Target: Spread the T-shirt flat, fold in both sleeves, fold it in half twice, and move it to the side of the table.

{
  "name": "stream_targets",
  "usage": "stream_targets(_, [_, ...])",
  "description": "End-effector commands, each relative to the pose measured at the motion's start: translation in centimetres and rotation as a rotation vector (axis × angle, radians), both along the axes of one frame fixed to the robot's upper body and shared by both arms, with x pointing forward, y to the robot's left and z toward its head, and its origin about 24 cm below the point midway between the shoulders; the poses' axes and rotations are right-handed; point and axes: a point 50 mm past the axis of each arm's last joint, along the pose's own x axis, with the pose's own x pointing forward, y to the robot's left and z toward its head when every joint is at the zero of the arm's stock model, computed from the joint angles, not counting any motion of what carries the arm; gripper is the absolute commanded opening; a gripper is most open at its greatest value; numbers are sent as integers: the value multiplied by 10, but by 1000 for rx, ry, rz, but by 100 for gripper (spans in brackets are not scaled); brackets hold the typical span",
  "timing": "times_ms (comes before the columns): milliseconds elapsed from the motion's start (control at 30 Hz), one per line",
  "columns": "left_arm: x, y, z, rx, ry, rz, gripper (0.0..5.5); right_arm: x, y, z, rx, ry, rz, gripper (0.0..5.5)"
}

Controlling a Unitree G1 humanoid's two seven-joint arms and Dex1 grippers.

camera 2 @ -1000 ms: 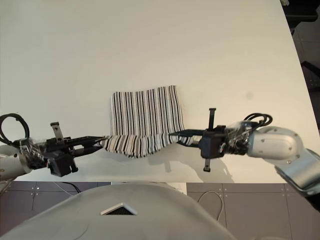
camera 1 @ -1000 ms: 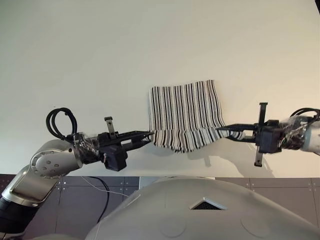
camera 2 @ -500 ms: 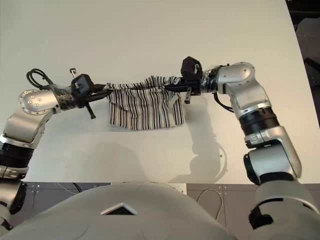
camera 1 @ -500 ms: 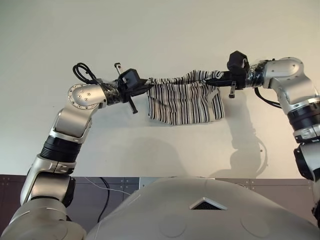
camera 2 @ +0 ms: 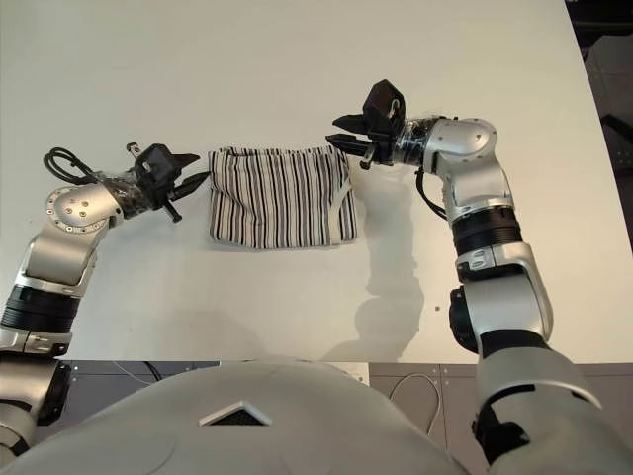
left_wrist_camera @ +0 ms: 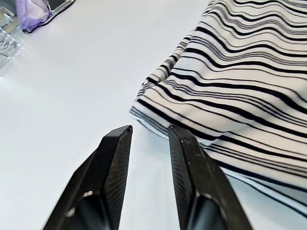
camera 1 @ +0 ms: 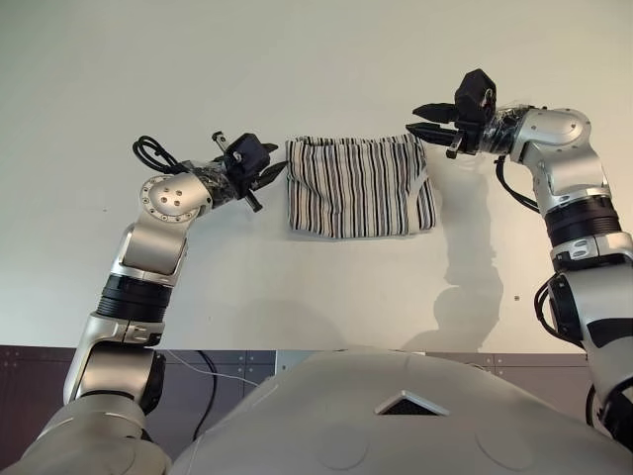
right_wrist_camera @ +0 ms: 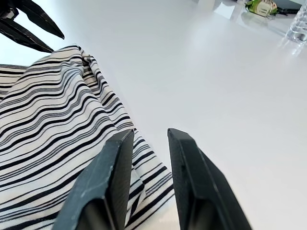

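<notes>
Left gripper, released, sits just beside the folded striped T-shirt lying on the white table, right gripper near its opposite far corner (also released); left wrist view shows parted fingers by a shirt corner, right wrist view parted fingers over its edge.

T-shirt | black-white striped | folded rectangle | flat on table

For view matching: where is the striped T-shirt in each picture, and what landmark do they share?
Left eye view: T-shirt upper centre, between left claw and right claw.
Right eye view: T-shirt left of centre.
Left wrist view: T-shirt just beyond the left claw.
Right wrist view: T-shirt by the right claw.
Shared landmark: the left claw.
</notes>
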Motion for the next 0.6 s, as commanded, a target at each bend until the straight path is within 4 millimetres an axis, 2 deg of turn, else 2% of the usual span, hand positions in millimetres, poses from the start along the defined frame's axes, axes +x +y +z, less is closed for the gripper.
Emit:
stream_targets(33, [10, 5, 7, 42, -59, 72, 137, -9, 12, 4, 0, -79, 50, 127])
stream_targets(100, [13, 2, 15, 76, -131, 53, 137, -16, 20, 8, 46, -80, 99, 127])
stream_targets(133, [9, -7, 21, 66, -168, -14, 137, -20, 22, 7, 63, -50, 137, 127])
stream_targets(233, [-14, -35, 37, 41, -258, -270, 137, -32, 21, -8, 61, 83, 220, 127])
stream_targets(333, [-37, -46, 33, 73, -258, -452, 137, -35, 19, -21, 39, 175, 242, 127])
stream_targets(400, [-45, -37, 16, 145, -198, -472, 137, -32, 24, -23, 43, 197, 254, 127])
stream_targets(500, [-63, -3, -28, 278, -48, -443, 137, -22, 35, -19, 53, 184, 262, 127])
stream_targets(567, [-74, 12, -43, 301, 9, -428, 137, -17, 40, -15, 64, 173, 274, 127])
stream_targets(600, [-79, 14, -44, 282, 23, -441, 137, -15, 41, -13, 70, 167, 278, 127])
